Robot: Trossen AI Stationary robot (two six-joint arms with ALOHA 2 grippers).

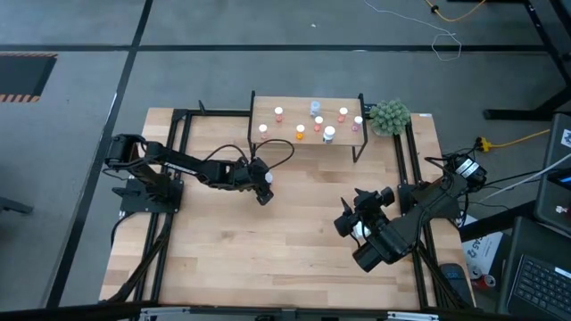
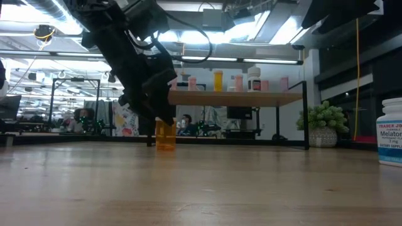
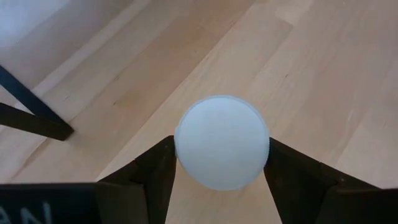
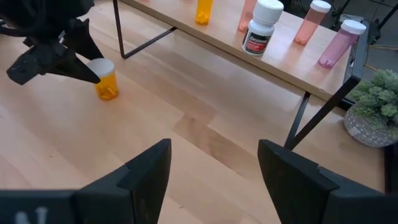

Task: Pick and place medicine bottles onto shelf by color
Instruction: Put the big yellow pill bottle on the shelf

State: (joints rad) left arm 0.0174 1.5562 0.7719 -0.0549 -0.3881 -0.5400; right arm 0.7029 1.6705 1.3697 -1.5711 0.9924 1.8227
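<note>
An orange medicine bottle (image 2: 166,137) with a white cap (image 3: 221,142) stands upright on its base on the table, just in front of the shelf. My left gripper (image 1: 264,185) is shut on it. The shelf (image 1: 290,123), a light-wood board on thin black legs, carries several small bottles, orange, pink and white (image 4: 260,28). My right gripper (image 4: 214,168) hangs open above the table's right half with nothing between its fingers, facing the shelf. My left gripper has the orange bottle's top between its two fingers, one finger (image 3: 163,163) against each side of the white cap (image 3: 186,163). The fingers come slanting down from the table's left side. The bottle stands upright with its base (image 2: 166,147) on the table.
A green bushy plant (image 1: 390,116) in a pot stands at the shelf's right end. A white labelled bottle (image 2: 391,132) stands at the right in the low view. Bare wood lies across the table's near half (image 1: 268,259). Black frame rails run along both table sides.
</note>
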